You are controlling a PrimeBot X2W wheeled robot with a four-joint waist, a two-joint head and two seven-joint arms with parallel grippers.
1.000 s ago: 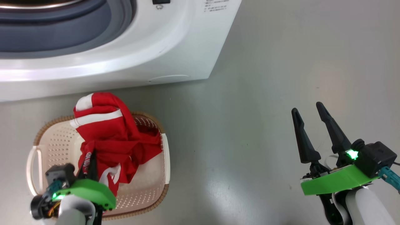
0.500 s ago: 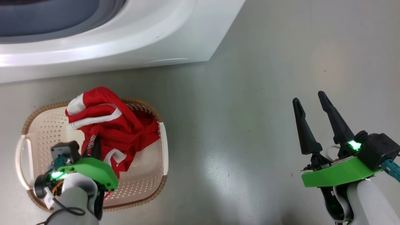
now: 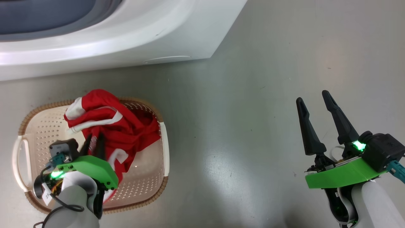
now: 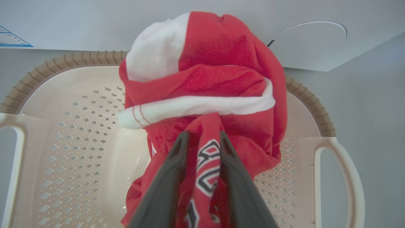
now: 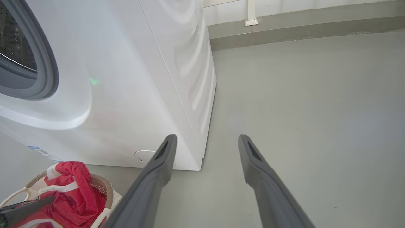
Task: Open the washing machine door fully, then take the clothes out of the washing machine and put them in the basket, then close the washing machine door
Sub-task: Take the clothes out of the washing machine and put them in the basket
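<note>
The red clothes (image 3: pixel 120 133) with white stripes lie heaped in the cream basket (image 3: pixel 41 126), their top edge draped over its far rim. My left gripper (image 3: pixel 95 136) hangs over the basket, open. In the left wrist view a lettered strip of the clothes (image 4: pixel 221 79) still lies between the parted fingers of that gripper (image 4: pixel 203 136), above the basket (image 4: pixel 79 126). My right gripper (image 3: pixel 312 96) stands open and empty over the bare floor at the right. The washing machine (image 3: pixel 126 38) is just beyond the basket. The washing machine door is out of view.
The right wrist view shows the washing machine (image 5: pixel 126 79) with its grey gasket (image 5: pixel 47 63) and drum opening, its round flap (image 5: pixel 142 155) low on the front, and the basket (image 5: pixel 106 186) with the clothes (image 5: pixel 72 193). Grey floor stretches right to a wall.
My left gripper's fingers, shut on the clothes before, have parted. The heap has settled a little lower in the basket. The head camera has tilted slightly; the right arm holds still.
</note>
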